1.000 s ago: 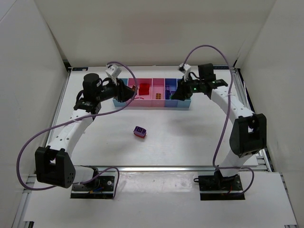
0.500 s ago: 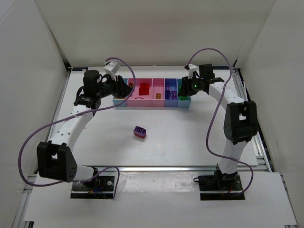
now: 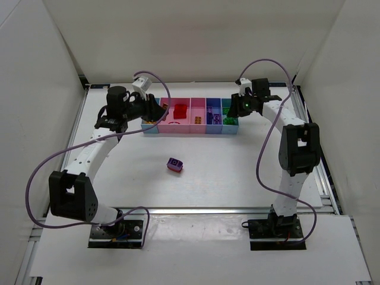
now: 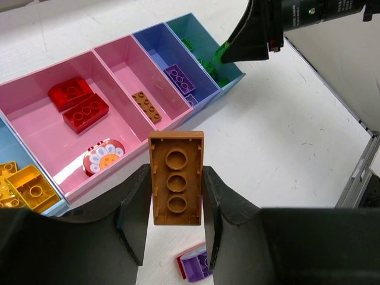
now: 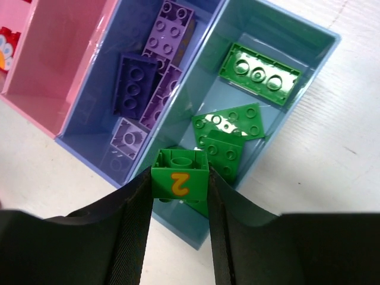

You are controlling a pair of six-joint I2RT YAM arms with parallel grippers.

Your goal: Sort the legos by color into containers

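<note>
Since a second ago, the right arm has been lowered over the tray. One orange-brown brick [image 4: 176,178] is clamped in the left gripper [image 4: 176,199] near the tray [image 4: 35,127]. Its long axis is laid along the fingers and its hollow underside is shown. One green brick [image 5: 179,181] marked 2 is pinched by the right gripper [image 5: 179,196] over the light-blue end compartment [image 5: 314,77], where at least three green bricks [image 5: 258,68] are counted. One purple brick [image 4: 196,264] on the table [image 4: 285,142] is half hidden.
</note>
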